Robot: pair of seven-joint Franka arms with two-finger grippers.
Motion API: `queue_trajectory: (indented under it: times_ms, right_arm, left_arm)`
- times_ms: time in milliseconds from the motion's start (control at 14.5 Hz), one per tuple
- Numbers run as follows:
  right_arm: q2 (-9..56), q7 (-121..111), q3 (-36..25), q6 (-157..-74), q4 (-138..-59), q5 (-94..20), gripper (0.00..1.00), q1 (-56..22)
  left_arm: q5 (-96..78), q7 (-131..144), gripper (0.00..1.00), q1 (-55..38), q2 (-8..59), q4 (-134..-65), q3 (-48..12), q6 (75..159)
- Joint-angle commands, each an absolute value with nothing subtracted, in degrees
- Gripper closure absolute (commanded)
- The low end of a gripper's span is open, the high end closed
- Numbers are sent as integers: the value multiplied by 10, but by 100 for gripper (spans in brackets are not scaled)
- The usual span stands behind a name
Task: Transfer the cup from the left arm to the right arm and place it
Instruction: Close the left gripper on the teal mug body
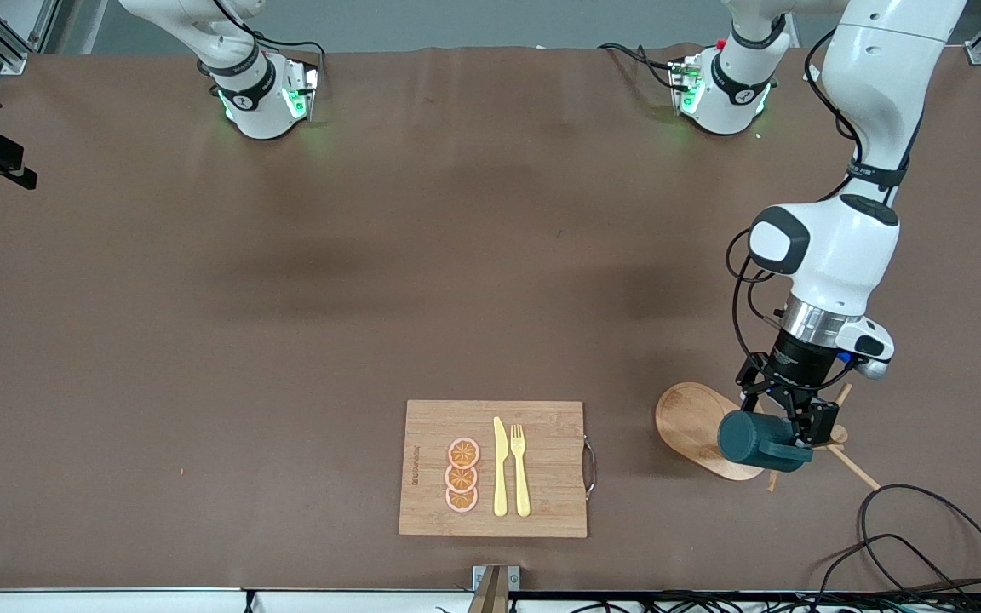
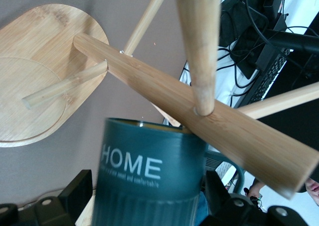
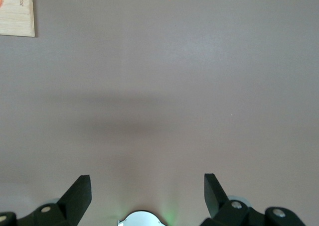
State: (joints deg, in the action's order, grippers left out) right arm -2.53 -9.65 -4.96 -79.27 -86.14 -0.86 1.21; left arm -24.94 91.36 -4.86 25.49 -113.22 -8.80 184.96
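Front view: one cup [image 1: 753,439], left gripper [image 1: 784,426] open.

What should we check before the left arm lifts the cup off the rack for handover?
1. Left gripper shut on the cup: not ok; it is open.
2. Cup free of the wooden mug rack: cannot tell; pegs are very close.
3. Cup over the rack's base: ok.
4. Right gripper open for receiving: ok.
5. Right arm at the handover spot: not ok; it waits over bare table.
6. Cutting board away from the cup: ok.
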Motion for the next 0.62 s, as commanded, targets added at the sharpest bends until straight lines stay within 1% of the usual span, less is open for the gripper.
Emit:
queue_trajectory:
  times_ms: [0, 275, 551]
  right_arm:
    - [-38, -98, -45, -794, -874, -5, 0, 17]
    - [-38, -98, -45, -794, -874, -5, 0, 17]
    - [-38, -98, -45, -794, -874, -5, 0, 17]
  left_arm:
    - [-260, 917, 0, -53, 267, -1114, -89, 1857]
    - [-261, 917, 0, -53, 282, -1095, -89, 1857]
    - [-260, 916, 0, -54, 283, -1094, -90, 1857]
